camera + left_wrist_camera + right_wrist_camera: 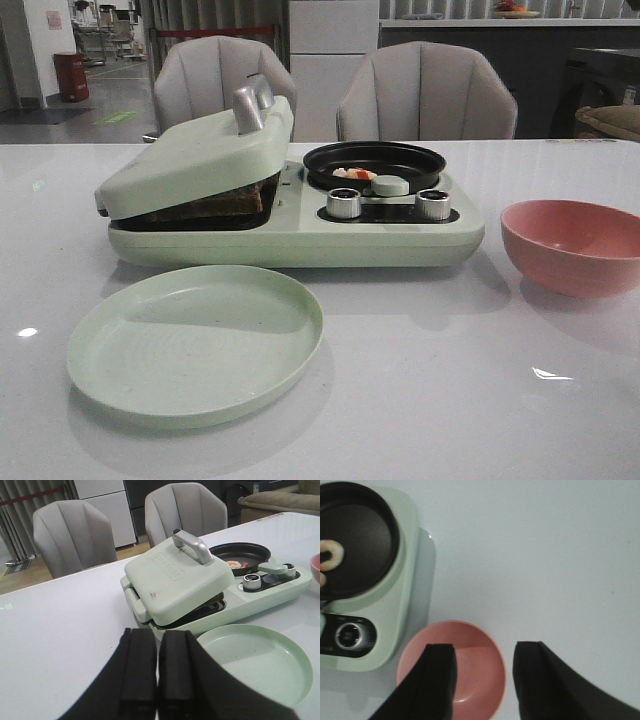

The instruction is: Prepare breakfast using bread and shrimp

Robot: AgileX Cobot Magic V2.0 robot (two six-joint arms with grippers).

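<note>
Front view takes in the white surface with no arm in sight. The pale green breakfast maker sits toward the far edge, its lid propped half open over the bread; the shrimp lie in its black pan. A green plate lies nearer, a pink bowl at the right edge. Only the wrist views show the claws: the left claw clenched and empty, the right claw released wide above the bowl.

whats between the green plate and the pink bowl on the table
Nothing: in the front view only bare white table lies between the green plate and the pink bowl.
</note>
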